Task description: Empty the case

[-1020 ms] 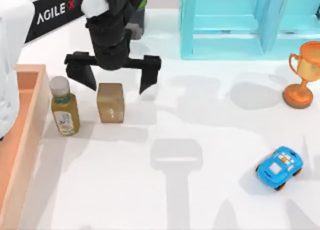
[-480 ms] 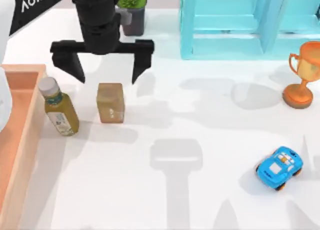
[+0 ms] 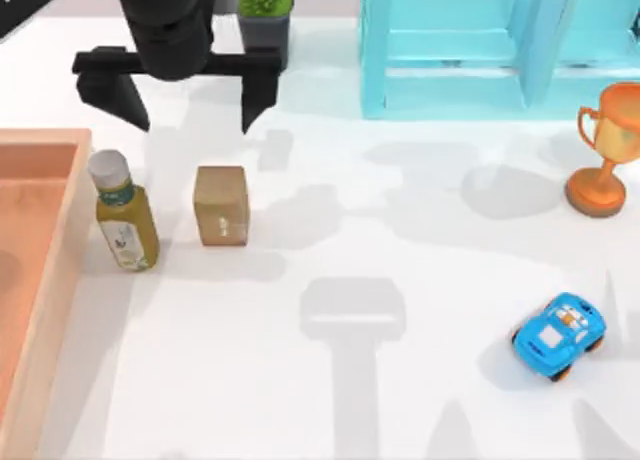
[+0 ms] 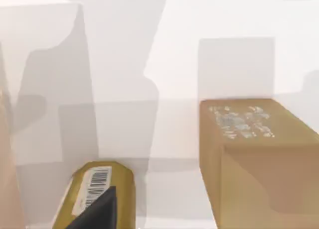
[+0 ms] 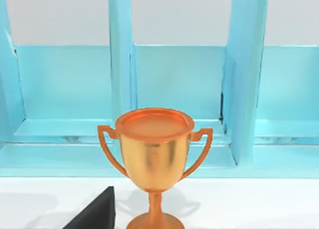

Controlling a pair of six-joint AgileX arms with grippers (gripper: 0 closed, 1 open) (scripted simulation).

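Left hand (image 3: pixel 163 108): fingers spread wide and empty, at the upper left of the top view, above the worktop (image 3: pixel 330 380). Over the last second it has been drawn back toward the upper left corner and away from the two items below it; a second ago the fingers straddled the block, and now they are well clear of it.

Bottle (image 3: pixel 124 215): set on the worktop just outside the case, close beside the rim wall; actual contact with the rim cannot be judged. Half a second ago it was seen leaning toward the case; now it appears closer to upright and steadier. In the left wrist view its barcode label (image 4: pixel 92 181) is seen beside one dark fingertip.

Block (image 3: pixel 221 205): unchanged, just right of the bottle and apart from it.

Case (image 3: pixel 55 270): at the left edge of the top view; the visible stretch of inner floor is bare, the remainder being cut off by the frame.

Judgement: the left hand is empty, and the task is probably not yet done, so far as the case can be seen.

Right hand: state cannot be told. One dark fingertip (image 5: pixel 94 214) is seen in the right wrist view, facing the trophy (image 5: pixel 155 159) and the shelf (image 5: pixel 119 74). This arm is taken to be parked.
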